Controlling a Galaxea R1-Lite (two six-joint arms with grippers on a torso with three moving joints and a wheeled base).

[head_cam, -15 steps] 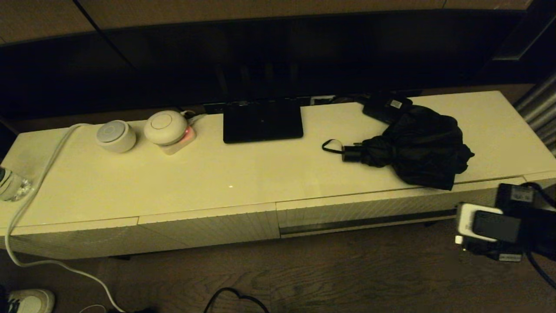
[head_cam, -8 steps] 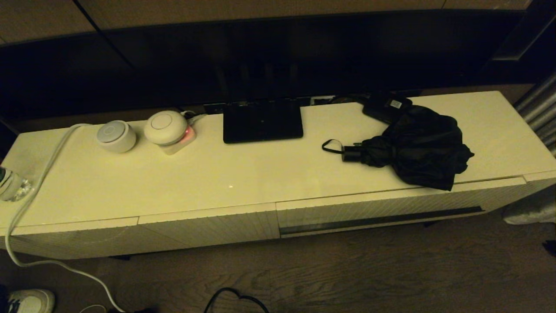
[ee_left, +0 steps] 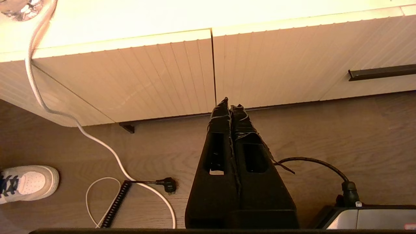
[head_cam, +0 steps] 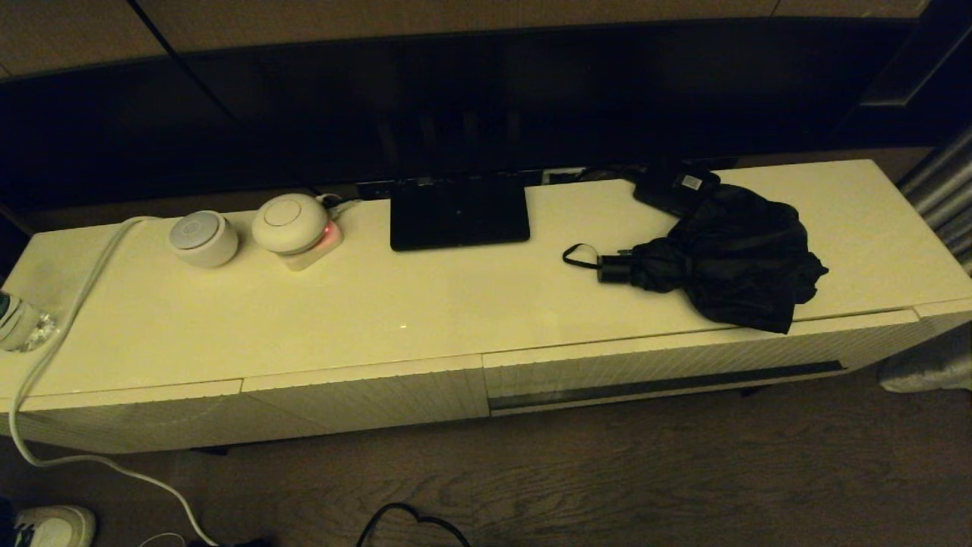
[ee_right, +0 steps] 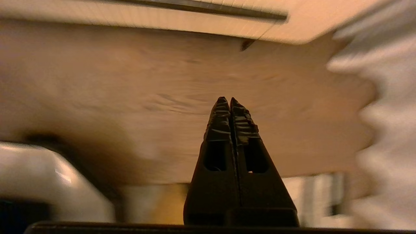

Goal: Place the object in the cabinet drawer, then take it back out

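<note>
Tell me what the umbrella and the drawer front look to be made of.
Umbrella: thin black woven fabric, likely nylon or polyester, matte; it lies in loose, bunchy folds. Its short handle looks like hard black plastic.
Drawer front: cream-white, probably lacquered or laminated board; fine ribs run across it, with a dark slot along its lower edge.

Small box (head_cam: 674, 188) at worktop's back edge partly under umbrella (head_cam: 729, 254), bottle (head_cam: 19, 323) and shoe (head_cam: 49, 526) cut off, right wrist view blurred

Black folding umbrella (head_cam: 729, 254) lies bunched on the cabinet top above the shut drawer (head_cam: 683, 365).
</note>
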